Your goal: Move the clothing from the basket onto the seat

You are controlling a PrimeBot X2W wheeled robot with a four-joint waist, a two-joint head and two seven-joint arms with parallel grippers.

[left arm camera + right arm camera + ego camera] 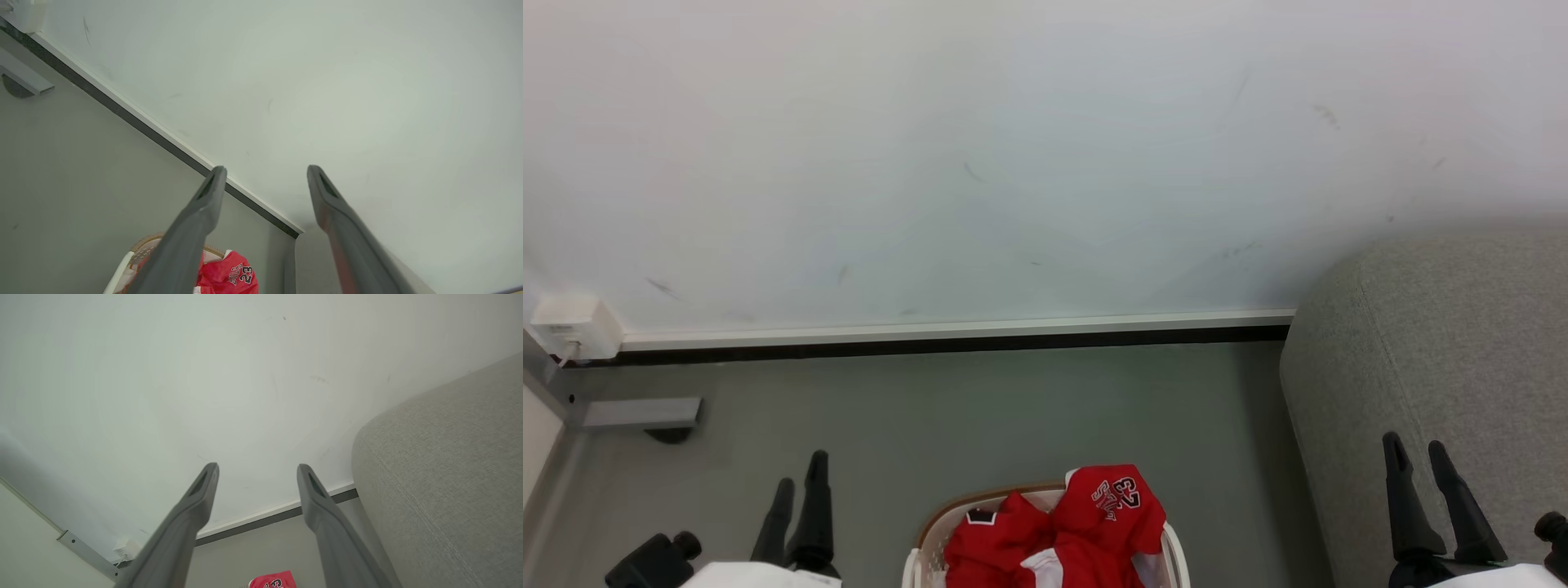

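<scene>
Red thin sports clothing (1062,531) heaped in round white perforated basket (929,527) on floor (947,408) beside large grey fabric seat (1437,343). Left pincer (801,469), right pincer (1414,442) spread wide, empty, either side of basket, seemingly poised for first reach.

The grey-green floor (980,408) runs back to a white wall (1045,163), met by a pale skirting strip (947,333) with a dark line beneath. A round white basket (929,529) with a brown rim stands on it at the near edge, in the middle. The grey fabric seat (1421,351) stands to the right, near the basket but not touching. At far left a short grey bar (641,412) sits low over the floor.
</scene>
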